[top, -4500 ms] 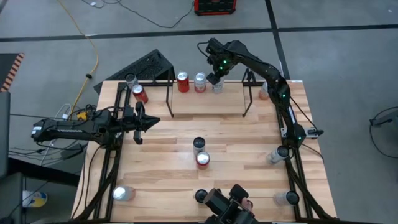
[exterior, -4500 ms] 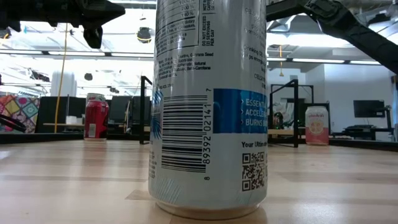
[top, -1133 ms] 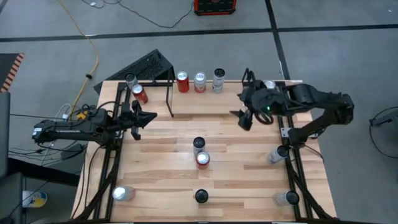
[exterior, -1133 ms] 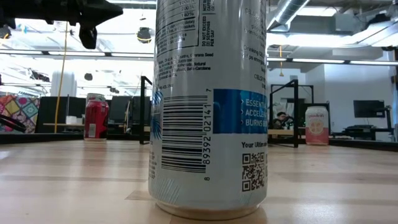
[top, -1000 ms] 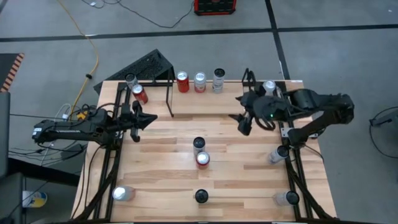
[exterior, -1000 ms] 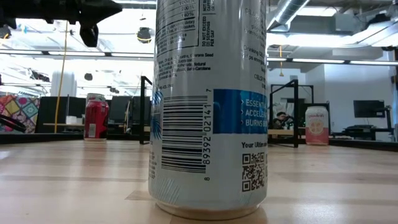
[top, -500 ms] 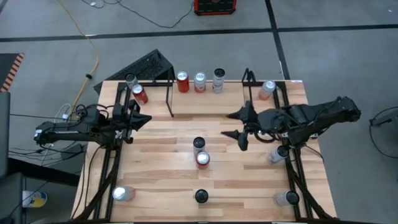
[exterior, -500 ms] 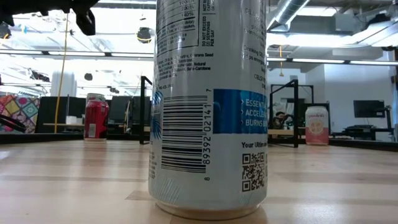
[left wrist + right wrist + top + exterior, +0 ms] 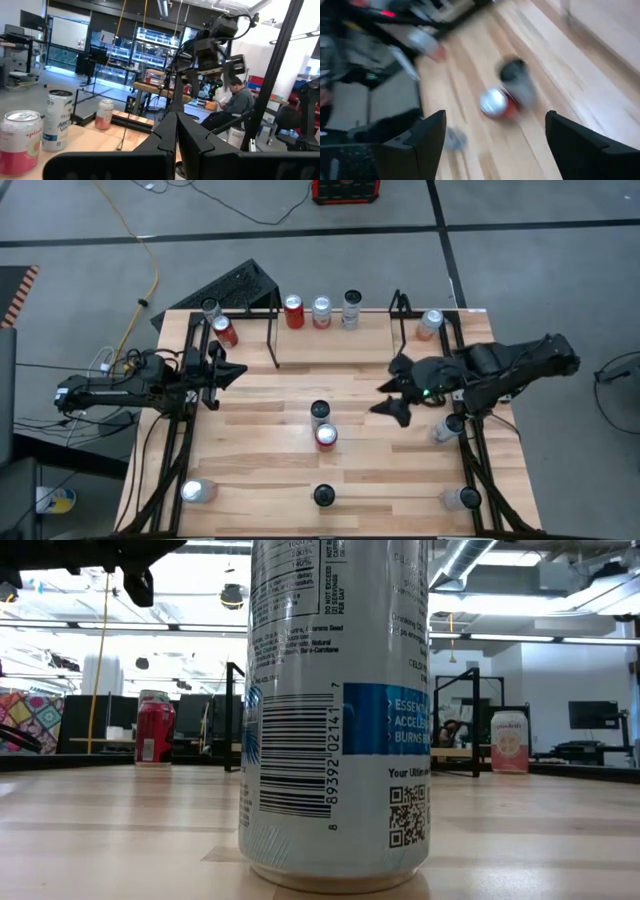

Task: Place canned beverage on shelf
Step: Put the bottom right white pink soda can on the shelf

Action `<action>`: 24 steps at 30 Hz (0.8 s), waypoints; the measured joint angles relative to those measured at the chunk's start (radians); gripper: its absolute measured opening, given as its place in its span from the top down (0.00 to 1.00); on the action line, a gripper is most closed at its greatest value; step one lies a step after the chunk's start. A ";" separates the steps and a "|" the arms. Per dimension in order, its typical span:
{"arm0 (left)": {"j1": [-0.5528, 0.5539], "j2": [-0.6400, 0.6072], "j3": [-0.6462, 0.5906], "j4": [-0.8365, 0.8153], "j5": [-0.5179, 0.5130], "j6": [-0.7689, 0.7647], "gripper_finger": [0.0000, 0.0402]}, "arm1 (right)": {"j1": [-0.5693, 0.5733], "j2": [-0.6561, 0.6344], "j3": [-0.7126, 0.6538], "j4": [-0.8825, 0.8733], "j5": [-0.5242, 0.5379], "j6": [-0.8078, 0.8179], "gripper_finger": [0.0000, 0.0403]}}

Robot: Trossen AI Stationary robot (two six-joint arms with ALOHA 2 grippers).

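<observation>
A pale wooden table [image 9: 280, 430] stood on a grey workshop floor, with a lit lab beyond it. Over its right half hovered the right gripper [image 9: 392, 397], its fingers spread wide and empty, pointed toward two cans at the table's middle: a dark-topped can [image 9: 319, 412] touching a red can [image 9: 326, 436]. The left gripper [image 9: 222, 370], fingers pressed together and holding nothing, waited over the left edge. The shelf [image 9: 335, 330], a black wire rack along the far edge, already carried three cans [image 9: 321, 311] in a row. This looked like the reach toward the next can; the next move seemed to call for swinging right and lowering the open fingers around a lone dark-topped can at the table's right edge. On the tall can [image 9: 335, 710] nearest the low camera, a barcode, a QR code and "ESSENT", "ACCELER", "BURNS" could be read.
</observation>
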 joint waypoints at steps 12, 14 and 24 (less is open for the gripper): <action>0.000 0.000 0.000 0.000 -0.005 0.008 1.00 | 0.008 -0.009 0.201 -0.718 -0.063 0.445 0.22; 0.000 0.000 0.000 0.000 -0.006 0.008 1.00 | 0.040 -0.020 0.183 -0.684 -0.082 0.502 0.22; 0.000 0.000 0.000 -0.001 -0.006 0.034 1.00 | 0.286 0.089 0.163 -0.644 -0.210 0.856 0.22</action>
